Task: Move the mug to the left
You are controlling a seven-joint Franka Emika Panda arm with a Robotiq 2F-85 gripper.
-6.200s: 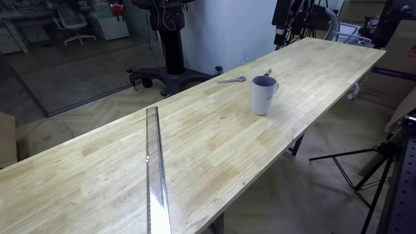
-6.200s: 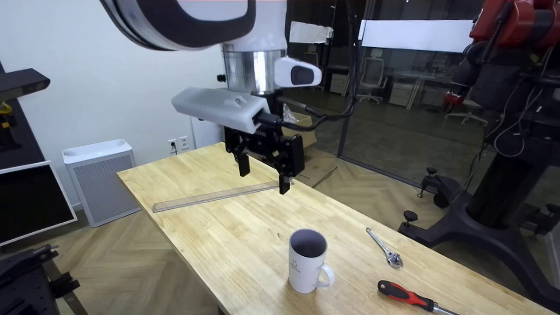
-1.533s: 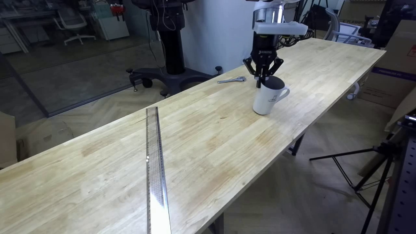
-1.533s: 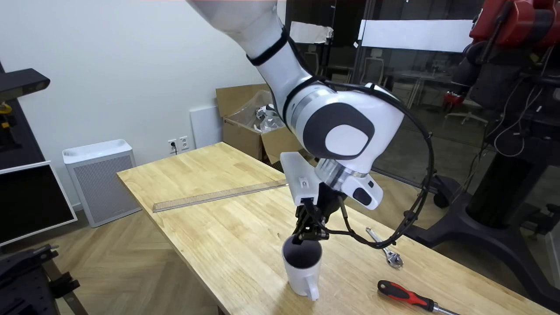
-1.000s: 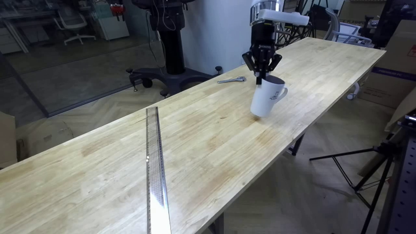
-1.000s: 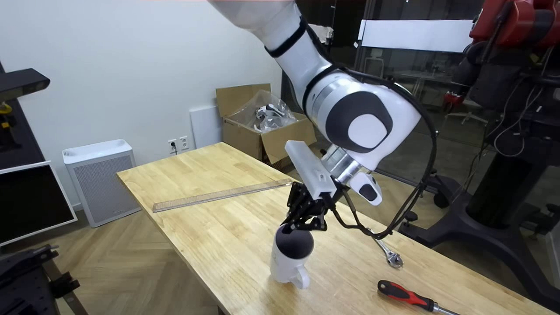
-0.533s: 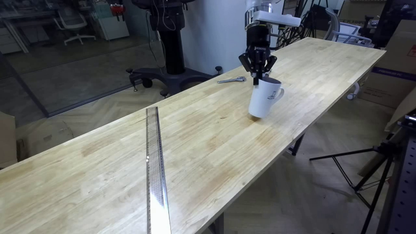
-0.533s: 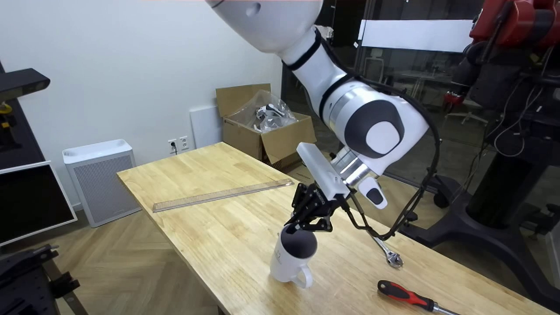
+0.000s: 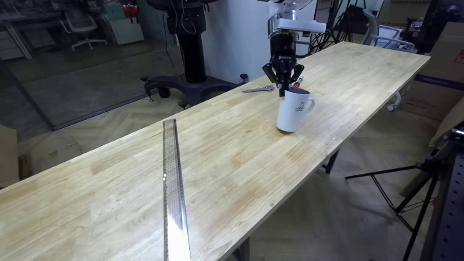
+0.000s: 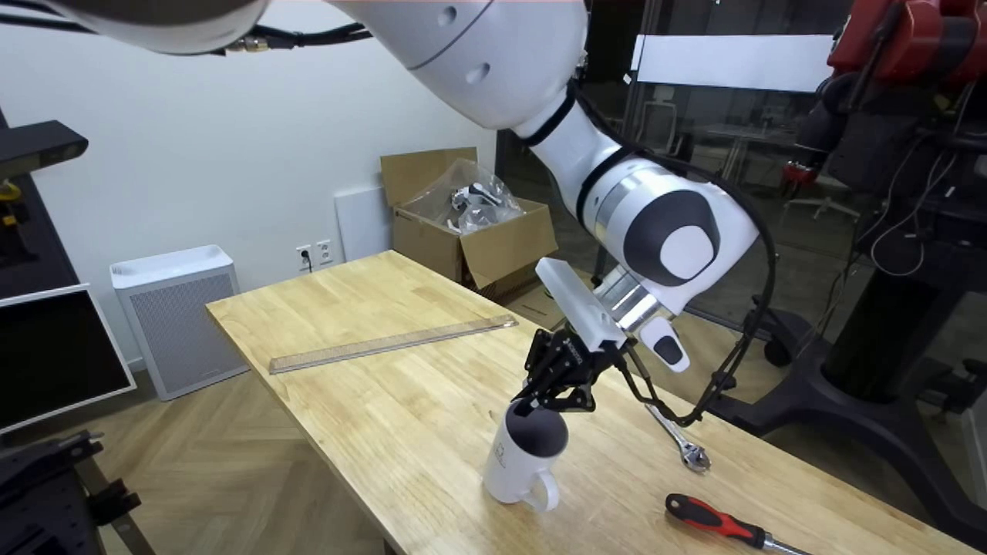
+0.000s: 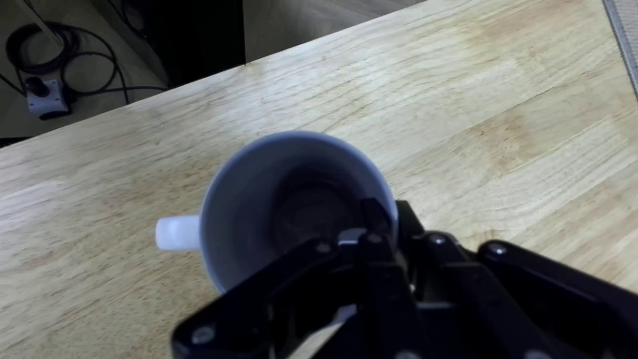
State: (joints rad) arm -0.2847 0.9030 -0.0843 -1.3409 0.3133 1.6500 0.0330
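The Robotiq gripper (image 11: 393, 218) pinches the mug (image 9: 289, 113) by its rim — one finger inside, one out! It leans over the wooden tabletop (image 9: 232, 156), between clear ruler (image 10: 393, 344) and screwdriver (image 10: 715, 522) — base contact, can't tell.

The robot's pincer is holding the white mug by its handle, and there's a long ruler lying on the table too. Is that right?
Nearly! The pincer is holding the white mug, but not by its handle. The wrist view shows it gripping the rim on the opposite side, while the handle sticks out free. And yes, a long ruler is lying on the table too.
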